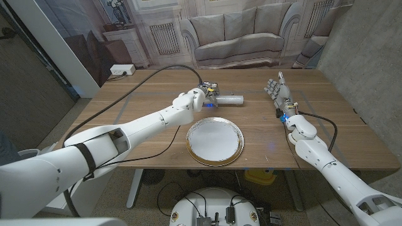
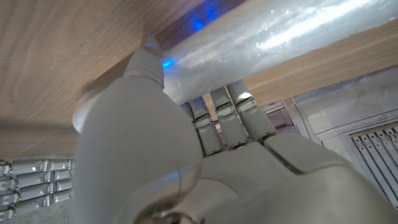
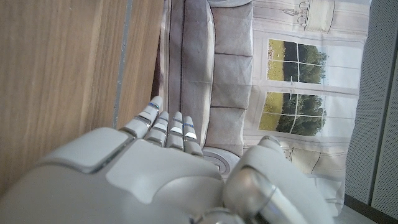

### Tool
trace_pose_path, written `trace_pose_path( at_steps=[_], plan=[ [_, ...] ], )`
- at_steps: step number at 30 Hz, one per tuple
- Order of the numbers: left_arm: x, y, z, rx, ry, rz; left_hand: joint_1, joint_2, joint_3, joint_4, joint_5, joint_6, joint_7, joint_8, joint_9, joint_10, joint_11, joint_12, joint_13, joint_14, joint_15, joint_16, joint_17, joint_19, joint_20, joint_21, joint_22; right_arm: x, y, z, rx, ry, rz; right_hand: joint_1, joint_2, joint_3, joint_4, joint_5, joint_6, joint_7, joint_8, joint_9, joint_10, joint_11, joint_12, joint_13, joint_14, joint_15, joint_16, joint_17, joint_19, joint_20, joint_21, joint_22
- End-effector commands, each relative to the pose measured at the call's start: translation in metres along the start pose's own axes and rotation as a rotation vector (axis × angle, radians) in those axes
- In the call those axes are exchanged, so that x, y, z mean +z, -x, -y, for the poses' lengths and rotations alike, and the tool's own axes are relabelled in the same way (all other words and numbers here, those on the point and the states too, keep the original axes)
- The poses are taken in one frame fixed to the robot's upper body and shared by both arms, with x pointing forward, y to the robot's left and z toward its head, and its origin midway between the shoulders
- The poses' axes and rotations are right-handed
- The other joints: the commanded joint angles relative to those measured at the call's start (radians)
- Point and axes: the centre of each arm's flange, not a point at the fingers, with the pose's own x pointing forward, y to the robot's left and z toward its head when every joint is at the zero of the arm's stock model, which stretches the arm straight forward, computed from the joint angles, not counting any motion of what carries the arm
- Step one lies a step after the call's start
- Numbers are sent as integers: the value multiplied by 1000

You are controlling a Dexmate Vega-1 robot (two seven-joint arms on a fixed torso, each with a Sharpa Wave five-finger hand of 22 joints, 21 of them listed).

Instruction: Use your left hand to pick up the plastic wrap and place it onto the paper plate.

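Wooden table [image 1: 151, 94]: left hand [image 1: 208, 94] grips plastic wrap [image 1: 230, 100] beyond paper plate [image 1: 214, 142]; right hand [image 1: 276, 88] open.

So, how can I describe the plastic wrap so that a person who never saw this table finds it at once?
Start from the wooden table and find the round paper plate near its front edge. Just behind the plate, the left hand is at one end of the plastic wrap. It is a long shiny roll, while the plate is flat and round.

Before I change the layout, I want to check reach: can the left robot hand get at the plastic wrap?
Probably yes. The left robot hand is already at the plastic wrap, its fingers against the roll, nothing between them.
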Motion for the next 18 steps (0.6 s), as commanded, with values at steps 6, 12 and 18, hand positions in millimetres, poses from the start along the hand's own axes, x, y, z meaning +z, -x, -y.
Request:
trace_pose_path(
  at_steps=[6, 12, 18],
  plan=[
    [-12, 17, -7, 38, 22, 21, 43, 50, 24, 15, 4, 77, -34, 11, 2, 12, -4, -4, 6, 64, -162, -5, 3, 4, -25, 2, 5, 1, 5, 1, -3, 4, 8, 3, 7, -5, -1, -3, 7, 2, -1, 5, 9, -4, 1, 1, 12, -1, 0, 4, 13, -8, -4, 2],
    [-16, 20, -10, 41, 39, 50, 41, 48, 28, 18, 4, 87, -38, 13, 3, 24, -10, -5, 10, 87, -165, 0, 5, 20, -30, 7, 6, 0, 6, 0, -6, 3, 8, 4, 8, -5, -1, -3, 7, 2, -1, 5, 9, -3, 1, 1, 12, -1, 0, 4, 14, -8, -6, 3],
    [-19, 23, -14, 48, 39, 78, 39, 45, 28, 19, 4, 92, -41, 15, 3, 29, -13, -6, 12, 88, -166, -2, 5, 20, -32, 7, 6, 0, 8, -2, -9, 1, 10, 4, 9, -6, -2, -3, 7, 4, -1, 5, 9, -5, 0, 1, 11, -1, 0, 4, 15, -8, -7, 3]
  ],
)
